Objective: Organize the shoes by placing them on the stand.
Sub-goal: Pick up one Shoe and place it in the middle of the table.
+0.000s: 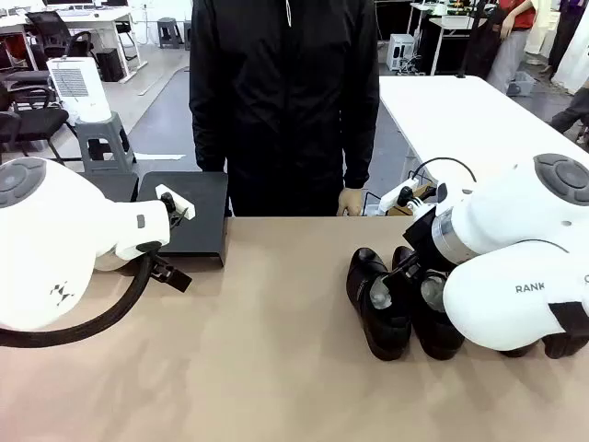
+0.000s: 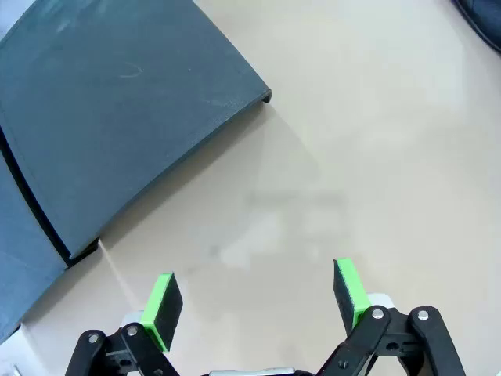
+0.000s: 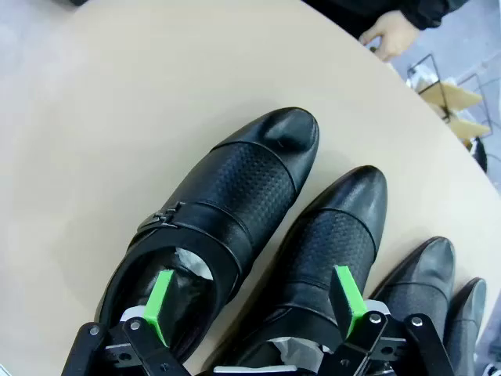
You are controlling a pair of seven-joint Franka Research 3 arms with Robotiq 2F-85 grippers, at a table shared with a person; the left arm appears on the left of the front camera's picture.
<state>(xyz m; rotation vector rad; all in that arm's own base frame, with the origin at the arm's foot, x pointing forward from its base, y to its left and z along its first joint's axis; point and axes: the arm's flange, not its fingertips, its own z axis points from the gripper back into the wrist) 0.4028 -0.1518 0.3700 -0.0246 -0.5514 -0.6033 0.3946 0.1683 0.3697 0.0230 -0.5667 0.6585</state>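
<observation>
Currently I count four shoes [image 3: 235, 196] in a row on the table [image 1: 276, 387], on the robot's right half, packed side by side. Their long axes run parallel, toes toward the person's far edge and heels toward the robot; two show white paper stuffing. My right gripper [image 3: 254, 301] is spread wide over the heel ends of the two leftmost, one pad above each; I cannot tell whether it touches them. Stand [image 1: 189, 221]: two black platforms side by side at far left, well apart from the shoes. My left gripper [image 2: 254, 294] is spread wide over bare table beside one platform's lip, holding nothing. One person's hand [image 1: 352, 200] is at the far edge.
</observation>
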